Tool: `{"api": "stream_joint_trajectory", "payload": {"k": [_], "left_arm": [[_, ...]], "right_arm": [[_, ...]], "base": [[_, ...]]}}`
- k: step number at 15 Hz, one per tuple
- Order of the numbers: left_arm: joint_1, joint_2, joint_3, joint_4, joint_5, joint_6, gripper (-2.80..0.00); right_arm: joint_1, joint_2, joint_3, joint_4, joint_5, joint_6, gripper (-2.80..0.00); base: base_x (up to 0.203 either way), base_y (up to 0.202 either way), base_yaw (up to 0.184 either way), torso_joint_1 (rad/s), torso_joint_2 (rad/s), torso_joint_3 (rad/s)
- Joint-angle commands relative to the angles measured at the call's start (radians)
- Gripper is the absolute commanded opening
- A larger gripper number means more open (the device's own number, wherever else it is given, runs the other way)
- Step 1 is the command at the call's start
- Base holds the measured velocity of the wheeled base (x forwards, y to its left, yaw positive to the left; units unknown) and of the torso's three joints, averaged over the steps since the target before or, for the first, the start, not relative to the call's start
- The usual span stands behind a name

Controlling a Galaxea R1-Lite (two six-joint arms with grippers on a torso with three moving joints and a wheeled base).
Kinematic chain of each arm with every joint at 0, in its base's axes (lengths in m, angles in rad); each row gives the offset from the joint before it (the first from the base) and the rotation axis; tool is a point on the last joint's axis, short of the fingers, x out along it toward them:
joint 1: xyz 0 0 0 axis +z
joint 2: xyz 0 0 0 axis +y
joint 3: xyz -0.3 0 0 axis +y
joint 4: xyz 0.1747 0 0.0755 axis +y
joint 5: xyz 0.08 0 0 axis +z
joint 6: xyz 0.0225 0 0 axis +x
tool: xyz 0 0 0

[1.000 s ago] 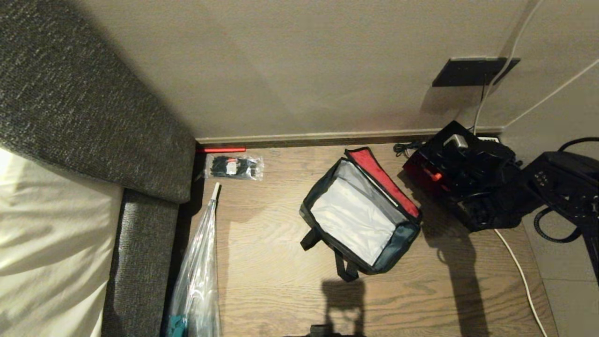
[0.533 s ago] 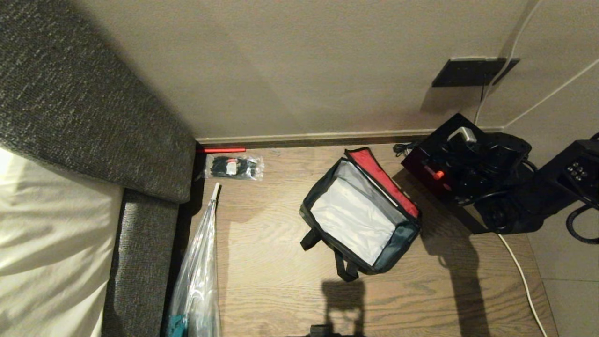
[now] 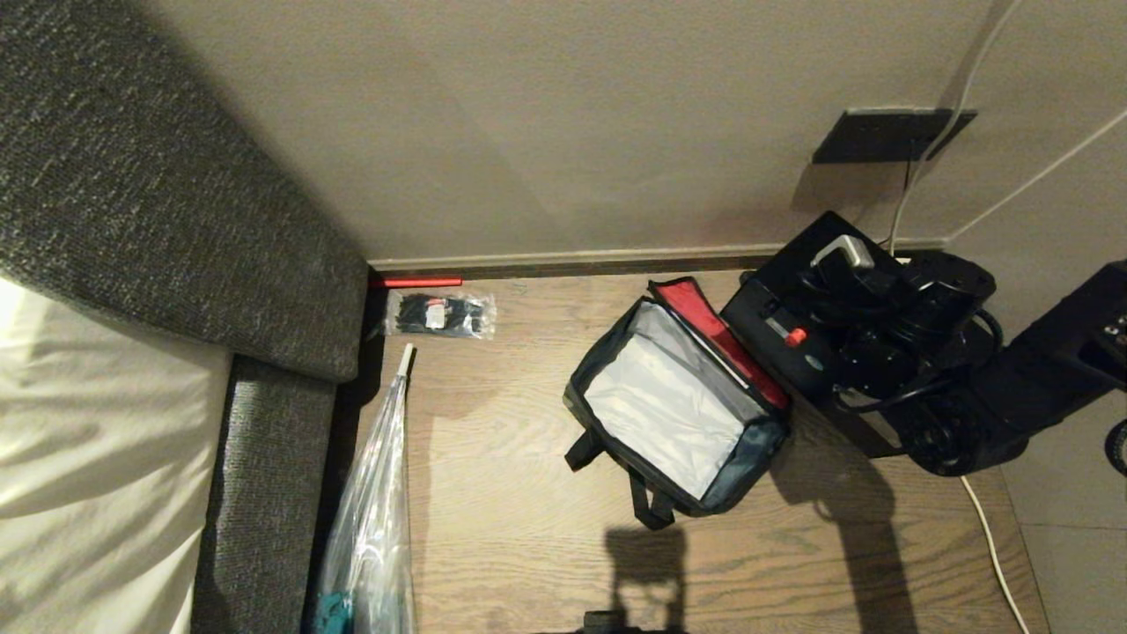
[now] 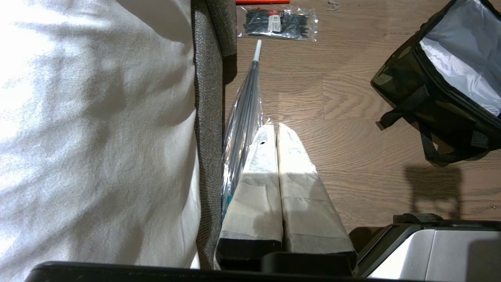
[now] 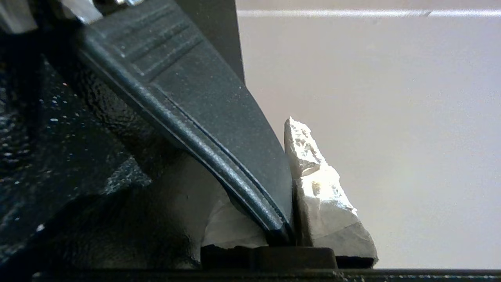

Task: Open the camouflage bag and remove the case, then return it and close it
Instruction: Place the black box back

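The camouflage bag (image 3: 678, 409) lies open on the wooden surface, showing its silvery lining, with the red-lined lid (image 3: 704, 321) folded back on its right. The left wrist view shows the bag's (image 4: 422, 94) camouflage side and black straps. The case (image 3: 784, 330), flat and black with a small red spot, hangs tilted just right of the bag, its lower edge over the red lid. My right gripper (image 3: 841, 264) is shut on the case's handle. In the right wrist view the case's handle is clamped at my right gripper (image 5: 285, 176), and one taped finger (image 5: 317, 184) shows. My left gripper (image 4: 276, 129) hangs shut and empty.
A grey upholstered frame (image 3: 150, 202) with a white sheet (image 3: 79, 440) fills the left. A folded clear umbrella lies along it. A packet of black ties (image 3: 440, 314) and a red stick (image 3: 418, 282) lie by the wall. A white cable (image 3: 990, 537) runs at the right.
My right arm has carried the case leftwards, from clear of the bag to over its red lid. The bag and my left gripper have stayed put.
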Motion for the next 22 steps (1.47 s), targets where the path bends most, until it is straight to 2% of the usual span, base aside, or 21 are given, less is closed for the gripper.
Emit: {"api": "stream_joint_trajectory", "payload": {"k": [1,10,12,22], "left_arm": [[0.001,0.0,0.0,0.0,0.0,0.0,-2.8],[0.001,0.0,0.0,0.0,0.0,0.0,-2.8],[0.0,0.0,0.0,0.0,0.0,0.0,-2.8],[0.0,0.0,0.0,0.0,0.0,0.0,-2.8]], "right_arm": [[0.053,-0.033,0.011,-0.016,-0.028,-0.01,-2.8],[0.209,-0.049,0.061,-0.008,-0.105,-0.008,-2.8],[0.249,-0.042,0.062,-0.01,-0.145,-0.006,-2.8],[0.35,0.018,0.043,-0.016,-0.193,-0.005,-2.8]], "base": [[0.0,0.0,0.0,0.0,0.0,0.0],[0.0,0.0,0.0,0.0,0.0,0.0],[0.0,0.0,0.0,0.0,0.0,0.0],[0.0,0.0,0.0,0.0,0.0,0.0]]}}
